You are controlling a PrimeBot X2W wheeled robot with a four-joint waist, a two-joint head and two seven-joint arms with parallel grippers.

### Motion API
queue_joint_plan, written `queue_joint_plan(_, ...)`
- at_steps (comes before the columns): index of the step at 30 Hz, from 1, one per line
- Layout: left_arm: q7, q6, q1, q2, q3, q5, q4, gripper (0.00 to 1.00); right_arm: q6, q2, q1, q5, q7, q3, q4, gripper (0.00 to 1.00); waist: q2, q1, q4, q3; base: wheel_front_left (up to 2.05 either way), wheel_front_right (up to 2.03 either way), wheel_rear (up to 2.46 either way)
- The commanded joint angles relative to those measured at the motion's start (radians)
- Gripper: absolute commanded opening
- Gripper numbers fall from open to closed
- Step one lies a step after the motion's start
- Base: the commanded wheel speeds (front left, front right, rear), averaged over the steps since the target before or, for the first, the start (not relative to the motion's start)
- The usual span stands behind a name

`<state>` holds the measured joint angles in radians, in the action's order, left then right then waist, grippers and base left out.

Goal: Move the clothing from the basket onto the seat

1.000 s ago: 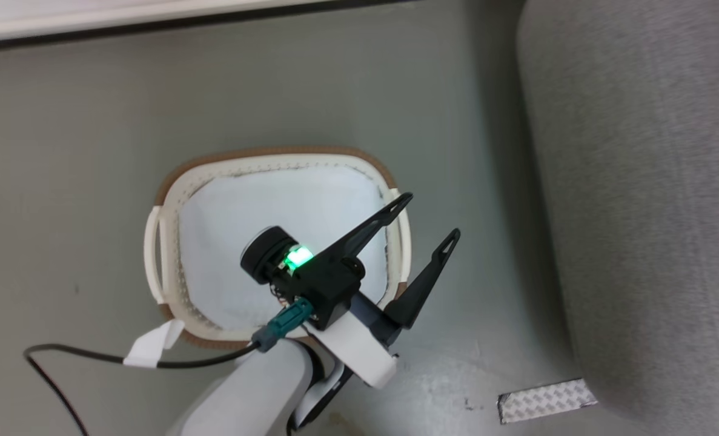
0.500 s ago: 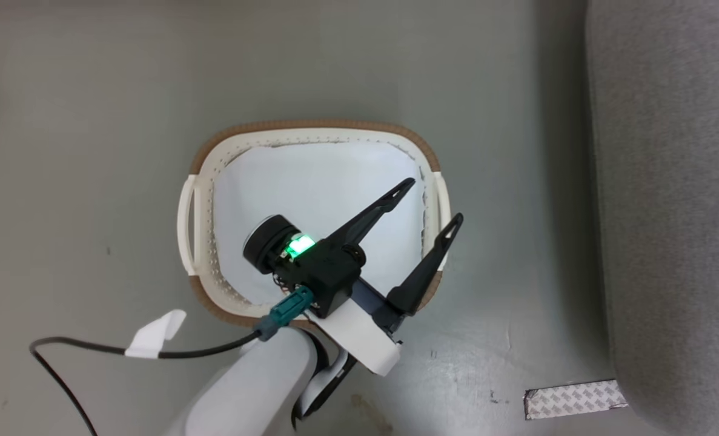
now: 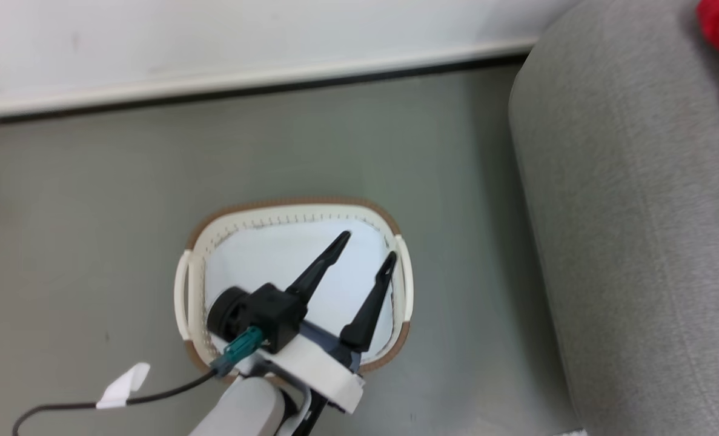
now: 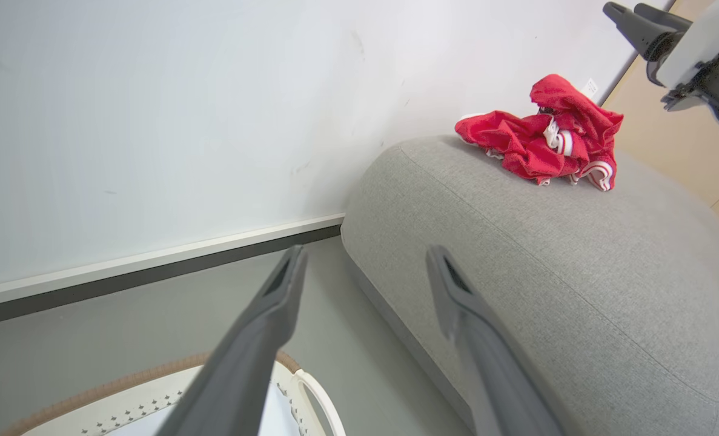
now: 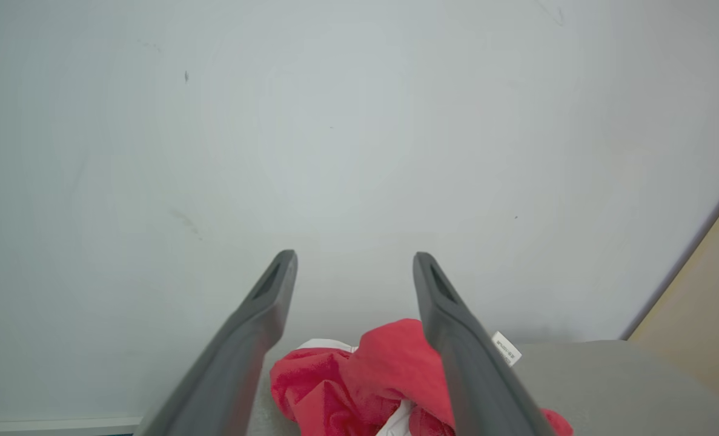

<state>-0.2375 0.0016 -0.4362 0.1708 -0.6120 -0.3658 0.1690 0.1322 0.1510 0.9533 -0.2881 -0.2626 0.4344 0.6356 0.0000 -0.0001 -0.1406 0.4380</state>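
Red clothing [image 4: 541,139] lies heaped on the grey seat [image 4: 547,260], with the basket [image 3: 292,204] standing on the floor [image 3: 92,212] beside it.
The crumpled, white-trimmed garments rest on top of the seat, close to the white wall [image 4: 153,121]. The right tool [image 5: 354,255] hovers higher than the heap and back from it, fingers spread wide and gripping nothing. The left tool [image 3: 366,247], equally wide and holding nothing, hangs over the basket, whose pale bottom shows.
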Motion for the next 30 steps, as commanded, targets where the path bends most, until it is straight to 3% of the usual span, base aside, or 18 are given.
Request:
queue_joint_plan(1,-0.009,0.006,0.024,0.005,0.009,-0.009,0.006,1.00,-0.003,-0.005,-0.060,0.035,-0.002,-0.020,-0.026,1.00,0.0000,0.0001,-0.011,-0.078,0.00,0.00,0.00)
queue_joint_plan(6,-0.022,0.044,0.111,0.018,0.057,-0.028,0.013,1.00,-0.003,-0.039,-0.260,0.203,-0.001,-0.162,-0.214,1.00,0.0000,0.0001,0.002,-0.174,0.00,0.00,0.00)
queue_joint_plan(14,-0.026,0.103,0.254,0.004,0.188,-0.001,-0.031,1.00,-0.003,-0.086,-0.547,0.326,-0.001,-0.270,-0.335,1.00,0.0000,0.0001,0.059,-0.288,0.00,0.00,0.00)
queue_joint_plan(21,-0.027,0.094,0.373,-0.036,0.343,-0.003,-0.028,1.00,-0.003,-0.099,-0.724,0.409,-0.001,-0.355,-0.351,1.00,0.0000,0.0001,0.085,-0.352,0.00,0.00,0.00)
queue_joint_plan(23,-0.027,0.073,0.400,-0.047,0.373,0.010,-0.031,1.00,-0.003,-0.099,-0.766,0.439,-0.001,-0.390,-0.345,1.00,0.0000,0.0001,0.087,-0.374,0.00,0.00,0.00)
queue_joint_plan(30,-0.027,0.077,0.512,-0.074,0.499,0.086,-0.019,1.00,-0.003,-0.098,-0.879,0.471,-0.001,-0.483,-0.328,1.00,0.0000,0.0001,0.085,-0.433,0.00,0.00,0.00)
